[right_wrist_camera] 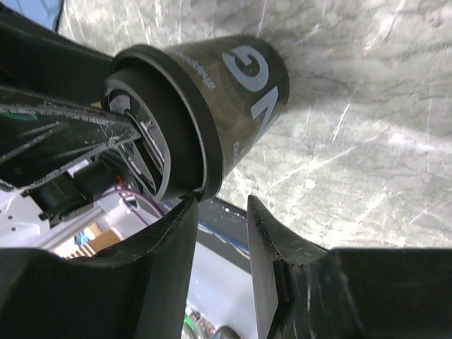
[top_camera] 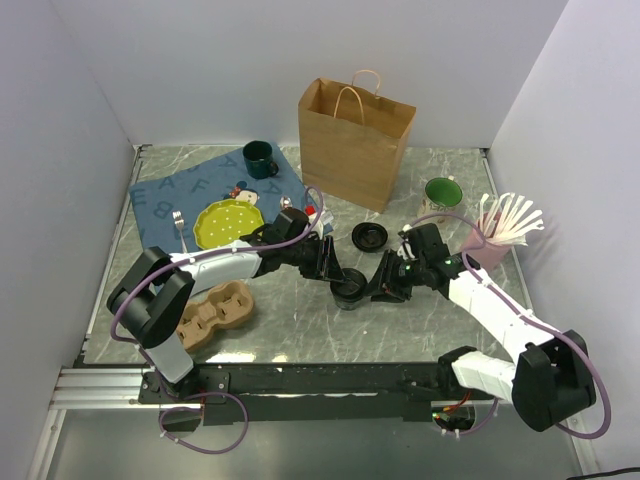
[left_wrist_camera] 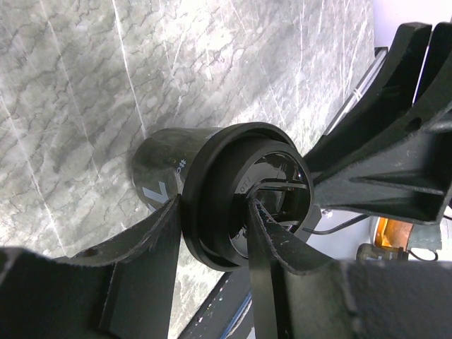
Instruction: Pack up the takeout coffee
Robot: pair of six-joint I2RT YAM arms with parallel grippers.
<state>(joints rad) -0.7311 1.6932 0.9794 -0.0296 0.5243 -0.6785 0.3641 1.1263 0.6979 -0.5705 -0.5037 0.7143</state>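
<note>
Seen from above, the coffee cup (top_camera: pixel 349 293) is only partly hidden between the left claw (top_camera: pixel 338 275) and right claw (top_camera: pixel 372 288); its printed lettering (right_wrist_camera: pixel 254 92) shows only partly

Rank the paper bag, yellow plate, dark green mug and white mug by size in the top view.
1. paper bag
2. yellow plate
3. dark green mug and white mug: too alike to rank
</note>
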